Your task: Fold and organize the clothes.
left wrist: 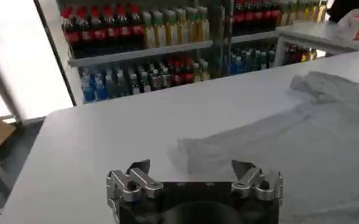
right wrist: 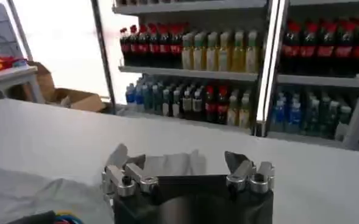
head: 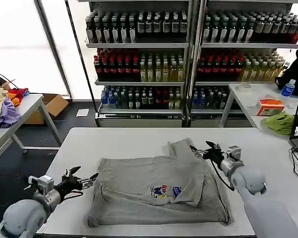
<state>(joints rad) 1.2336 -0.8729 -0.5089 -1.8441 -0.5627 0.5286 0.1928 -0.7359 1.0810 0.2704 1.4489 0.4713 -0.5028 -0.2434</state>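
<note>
Grey shirt [head: 156, 191] partly folded at table [head: 114, 141] centre; left gripper [head: 82, 181] at 9 o'clock, right gripper [head: 202, 150] at 2 o'clock, both spread wide, holding nothing.

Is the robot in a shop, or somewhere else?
Probably a mock shop or test room: shelves stacked with drink bottles stand behind a white table, where a grey shirt lies between the left gripper and right gripper.
</note>
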